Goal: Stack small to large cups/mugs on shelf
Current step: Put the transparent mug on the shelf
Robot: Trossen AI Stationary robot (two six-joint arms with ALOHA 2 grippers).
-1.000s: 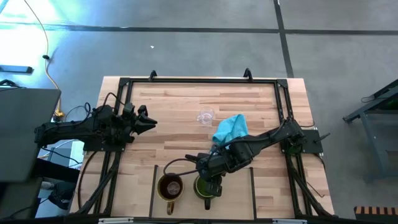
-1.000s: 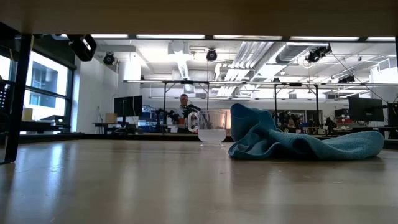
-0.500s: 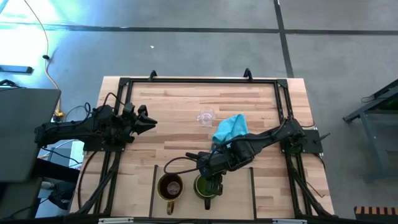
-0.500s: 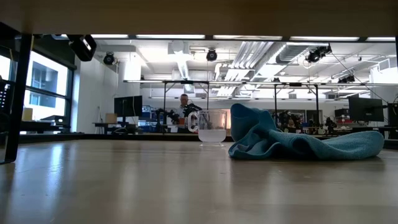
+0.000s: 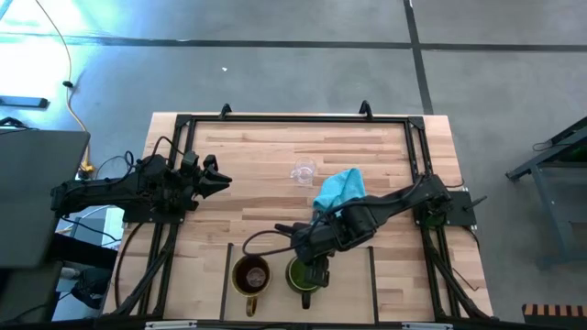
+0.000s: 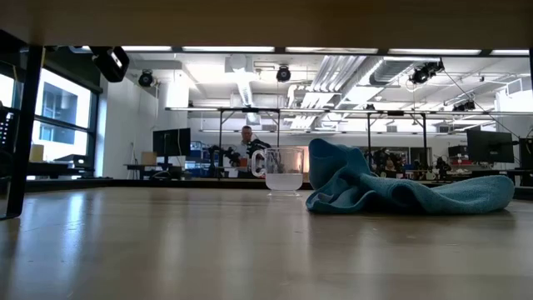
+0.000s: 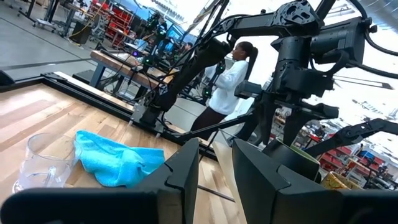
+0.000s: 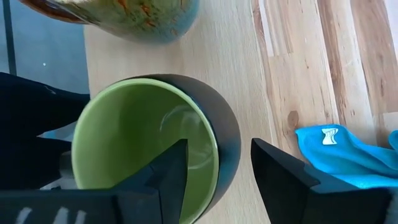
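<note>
Brown mug (image 8: 118, 18) cut off by frame edge; right gripper (image 5: 312, 268) hides green mug (image 5: 299, 273) rim.

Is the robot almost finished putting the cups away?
Partly. The brown mug and the green mug already stand side by side in the shelf bays. The right gripper is over the green mug, one finger inside its rim, jaws apart. The glass cup waits mid-table beside the blue cloth. The left gripper is idle.

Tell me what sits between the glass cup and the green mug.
Bare table and part of the right arm lie between the glass cup and green mug, seen in the high view.
</note>
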